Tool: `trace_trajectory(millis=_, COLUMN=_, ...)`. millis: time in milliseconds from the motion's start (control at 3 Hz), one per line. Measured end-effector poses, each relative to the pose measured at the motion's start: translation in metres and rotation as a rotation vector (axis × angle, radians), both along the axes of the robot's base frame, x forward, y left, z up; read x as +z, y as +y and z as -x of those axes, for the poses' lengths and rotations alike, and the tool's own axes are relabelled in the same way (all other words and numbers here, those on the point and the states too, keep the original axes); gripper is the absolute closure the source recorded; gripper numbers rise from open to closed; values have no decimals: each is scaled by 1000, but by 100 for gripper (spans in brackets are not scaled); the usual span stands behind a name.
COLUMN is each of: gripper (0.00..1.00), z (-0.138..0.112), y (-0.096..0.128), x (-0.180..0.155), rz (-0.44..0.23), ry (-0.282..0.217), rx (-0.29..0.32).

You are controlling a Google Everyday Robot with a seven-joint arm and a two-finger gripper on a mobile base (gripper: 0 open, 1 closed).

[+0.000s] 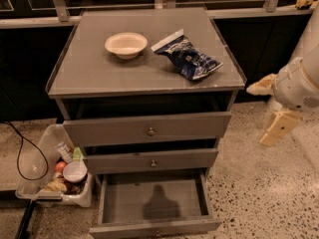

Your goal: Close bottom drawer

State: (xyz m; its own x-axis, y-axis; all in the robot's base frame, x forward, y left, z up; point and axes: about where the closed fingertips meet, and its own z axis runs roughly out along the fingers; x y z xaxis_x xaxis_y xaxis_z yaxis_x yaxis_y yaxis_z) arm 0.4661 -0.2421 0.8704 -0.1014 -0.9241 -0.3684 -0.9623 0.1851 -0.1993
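Observation:
The grey cabinet (99,78) has three drawers. The bottom drawer (119,201) is pulled far out toward me and its grey box is empty; its front edge with the small knob (157,231) is at the frame's bottom. The middle drawer front (189,159) and the top drawer front (109,129) stick out slightly. My gripper (269,108) hangs in the air to the right of the cabinet, level with the top drawer, well above and right of the bottom drawer. Its two cream fingers (279,127) are spread apart and hold nothing.
A white bowl (126,44) and a blue snack bag (189,58) lie on the cabinet top. A white bin (35,176) of trash stands on the floor left of the cabinet, with a black cable (22,156) beside it. Speckled floor (264,193) lies to the right.

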Motion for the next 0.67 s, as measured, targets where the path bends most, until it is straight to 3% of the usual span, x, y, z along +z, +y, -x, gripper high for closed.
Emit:
trace_trajectory(millis=333, gripper=42, z=2, y=-15, x=-60, rz=-68, ry=37, rx=1)
trace_trajectory(millis=667, gripper=66, z=2, y=-17, x=-66, rz=-72, ry=41, rx=2)
